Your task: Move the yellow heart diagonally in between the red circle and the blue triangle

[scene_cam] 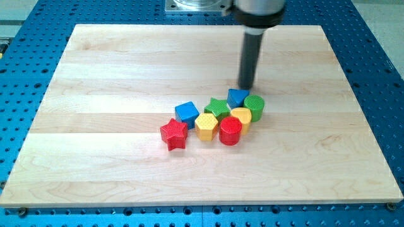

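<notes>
The yellow heart point(242, 115) sits in a tight cluster near the board's middle. The red circle point(230, 130) touches it at the lower left. The blue triangle point(237, 96) lies just above it. My tip point(245, 87) stands just above and to the right of the blue triangle, very close to it, at the cluster's top edge. The rod rises from there toward the view's top.
A green circle point(254, 106) sits right of the heart, a green star point(218, 107) to its left. A yellow hexagon point(206, 125), a blue cube point(187, 113) and a red star point(174, 133) extend the cluster to the left. The wooden board point(101, 75) lies on a blue perforated table.
</notes>
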